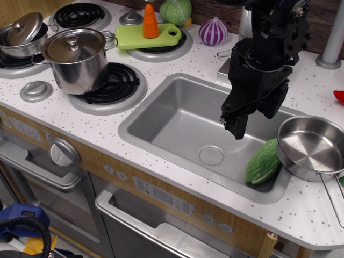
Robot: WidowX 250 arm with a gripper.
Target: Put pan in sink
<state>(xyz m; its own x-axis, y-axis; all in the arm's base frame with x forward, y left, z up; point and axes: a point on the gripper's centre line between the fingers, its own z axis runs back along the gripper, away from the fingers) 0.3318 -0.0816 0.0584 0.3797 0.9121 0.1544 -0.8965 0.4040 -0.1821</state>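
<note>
The pan (312, 144), shallow, round, shiny steel and empty, rests on the white counter at the sink's right rim, slightly over the basin edge. Its thin wire handle (330, 196) runs toward the front right. The grey sink (177, 115) has a round drain (211, 155). My black gripper (253, 121) hangs over the right half of the sink, left of the pan and apart from it. Its jaws look open and hold nothing.
A green vegetable (263, 161) lies in the sink's front right corner against the pan. A tall lidded pot (78, 58) and a smaller lidded pot (21, 35) stand on the stove. A green board (146, 36) with an orange cone, a purple vegetable (213, 30) and a faucet base (329, 59) are behind.
</note>
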